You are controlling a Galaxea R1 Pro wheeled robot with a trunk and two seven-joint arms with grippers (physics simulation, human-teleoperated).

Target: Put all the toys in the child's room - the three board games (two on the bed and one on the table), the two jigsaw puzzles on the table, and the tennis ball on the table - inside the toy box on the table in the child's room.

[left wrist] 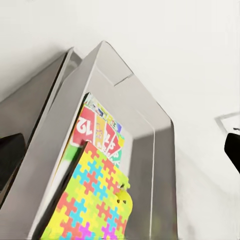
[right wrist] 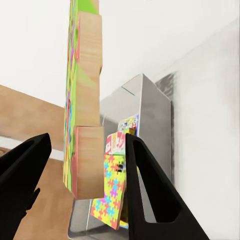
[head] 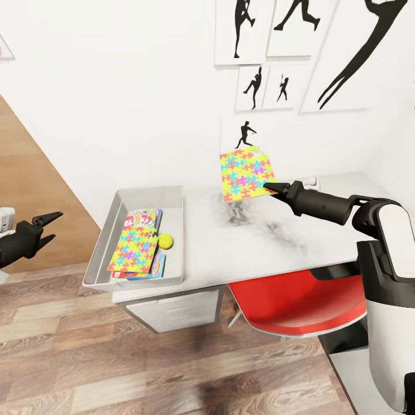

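A: Second puzzle (head: 246,174) up in the air over the table (head: 288,242), pinched by its lower corner in the right gripper (head: 270,187), tilted on edge. Seen edge-on between the jaws from the right wrist.

B: Carry step, then, judging by that. And the box (head: 104,242)?

A: At the table's left end, well apart from the slab. Already holding the other puzzle (head: 135,249) on top of printed game boxes (head: 144,219), with the ball (head: 166,241) just beside.

B: Next move?

A: Swing leftward over the rim, level the slab, then release (probably onto the first puzzle). Risk of clipping the flared rim or knocking the ball.

B: Left gripper (head: 51,226)?

A: Off past the box's left side, jaws spread, holding nothing.

B: In the way?

A: Bare tabletop between. Red chair (head: 300,305) tucked below, silhouette pictures (head: 288,52) on the wall behind.
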